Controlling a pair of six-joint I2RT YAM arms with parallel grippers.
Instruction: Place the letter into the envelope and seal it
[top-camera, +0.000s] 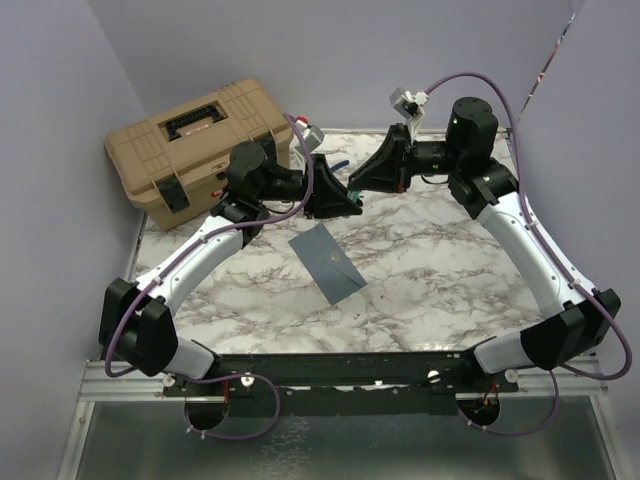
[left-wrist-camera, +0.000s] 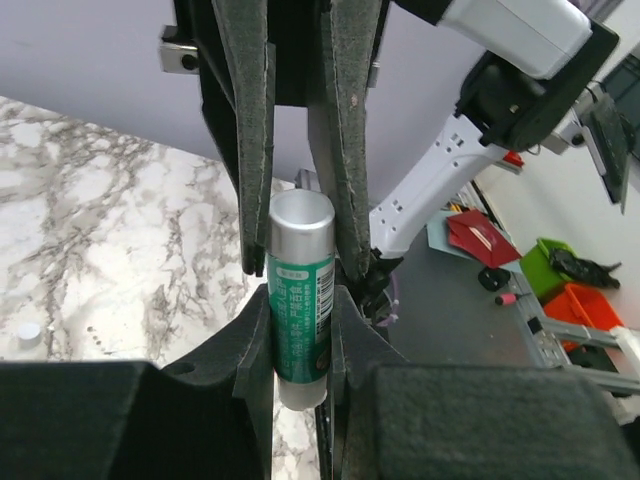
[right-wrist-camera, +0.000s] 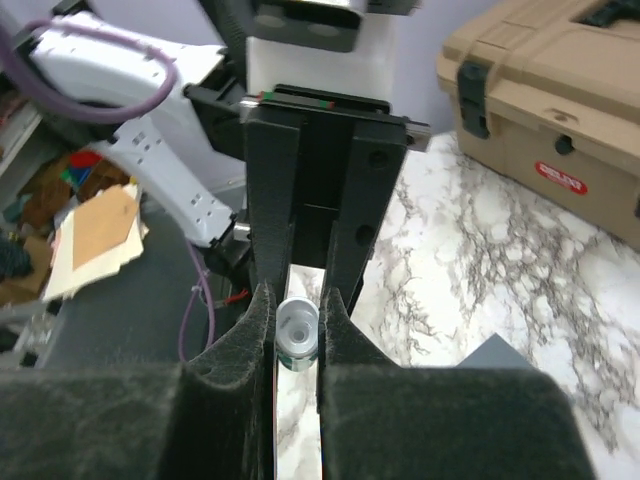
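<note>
Envelope (top-camera: 330, 258) flat mid marble table (top-camera: 450, 270), just beneath raised grippers; letter not visible; left gripper (left-wrist-camera: 300, 335) pinching glue stick (left-wrist-camera: 300, 290) body; right gripper (right-wrist-camera: 297, 312) clamped on its cap; envelope likely light, floppy, slippery; grab flap edge.

The case (top-camera: 200, 140) fills the surface's (top-camera: 450, 290) far-left corner, the left gripper (top-camera: 350, 203) and right gripper (top-camera: 352, 187) meet on a glue stick (left-wrist-camera: 300, 320) above its far middle, and around the envelope (top-camera: 328, 262) it lies open.
</note>
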